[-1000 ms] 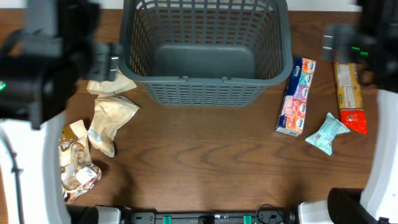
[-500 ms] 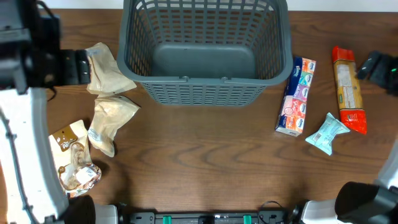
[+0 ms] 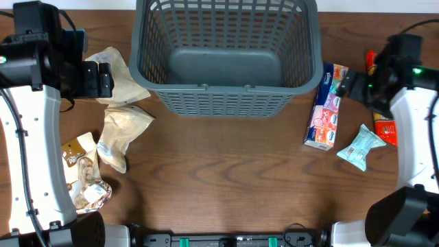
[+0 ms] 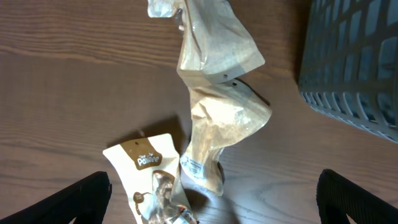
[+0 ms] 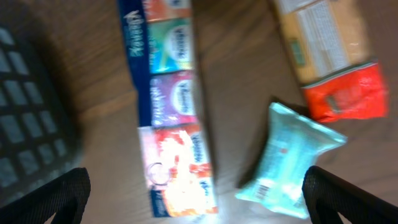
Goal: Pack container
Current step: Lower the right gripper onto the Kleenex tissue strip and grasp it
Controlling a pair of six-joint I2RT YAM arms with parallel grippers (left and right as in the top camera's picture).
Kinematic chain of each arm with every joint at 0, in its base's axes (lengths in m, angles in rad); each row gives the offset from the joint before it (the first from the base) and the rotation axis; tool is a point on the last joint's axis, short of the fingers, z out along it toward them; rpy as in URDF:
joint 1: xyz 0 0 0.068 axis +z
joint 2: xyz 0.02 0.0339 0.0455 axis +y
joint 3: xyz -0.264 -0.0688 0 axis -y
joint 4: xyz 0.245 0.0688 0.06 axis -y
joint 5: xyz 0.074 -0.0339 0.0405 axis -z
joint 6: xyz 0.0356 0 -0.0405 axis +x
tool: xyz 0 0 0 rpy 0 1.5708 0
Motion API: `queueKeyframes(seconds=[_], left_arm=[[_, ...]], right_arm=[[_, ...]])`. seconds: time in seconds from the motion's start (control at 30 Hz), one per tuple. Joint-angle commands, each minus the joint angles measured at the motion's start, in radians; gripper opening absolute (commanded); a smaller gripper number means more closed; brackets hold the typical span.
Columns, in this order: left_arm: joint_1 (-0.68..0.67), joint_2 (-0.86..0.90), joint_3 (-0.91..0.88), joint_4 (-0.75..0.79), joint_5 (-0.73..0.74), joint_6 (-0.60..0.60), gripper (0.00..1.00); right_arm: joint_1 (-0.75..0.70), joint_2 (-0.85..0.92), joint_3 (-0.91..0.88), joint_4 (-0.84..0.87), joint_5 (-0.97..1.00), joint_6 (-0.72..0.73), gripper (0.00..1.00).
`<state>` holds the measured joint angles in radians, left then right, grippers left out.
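The dark grey slotted container [image 3: 226, 101] stands empty at the back centre; its wall shows in the left wrist view [image 4: 354, 62]. My left gripper [image 3: 98, 79] is open and empty above two beige pouches [image 3: 123, 130], which show below it in the wrist view [image 4: 224, 124]. My left gripper [image 4: 214, 208] holds nothing. My right gripper [image 3: 353, 86] is open and empty above a long multicolour tissue pack [image 3: 327, 106]. In its wrist view the right gripper [image 5: 199, 208] hangs over the tissue pack [image 5: 171, 106] and a teal packet [image 5: 292, 155].
A white and brown snack packet [image 3: 79, 158] and a crumpled one [image 3: 89, 195] lie at the front left. A teal packet [image 3: 360, 146] and an orange-red packet [image 3: 387, 129], partly under the right arm, lie at the right.
The right arm has swung in from the far right edge to above the tissue pack. The left gripper has come down over the beige pouches. No object has moved.
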<state>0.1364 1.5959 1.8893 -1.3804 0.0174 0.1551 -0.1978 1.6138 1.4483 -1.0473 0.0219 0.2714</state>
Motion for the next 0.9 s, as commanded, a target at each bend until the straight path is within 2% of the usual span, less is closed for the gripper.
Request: queueKeyframes(seconds=[0.0,0.67,0.87], left_arm=[[0.003,-0.011,0.006,0.006,0.010,0.016,0.94],[0.002,-0.011,0.006,0.013,0.010,0.016,0.94],[0.002,-0.011,0.006,0.013,0.021,0.016,0.94]], right_arm=[[0.040,-0.003,-0.050,0.041,0.040,0.097,0.99],[0.052,-0.002,-0.362,0.307,0.052,0.140,0.99],[0.052,0.024,-0.414,0.346,0.050,0.123,0.92]])
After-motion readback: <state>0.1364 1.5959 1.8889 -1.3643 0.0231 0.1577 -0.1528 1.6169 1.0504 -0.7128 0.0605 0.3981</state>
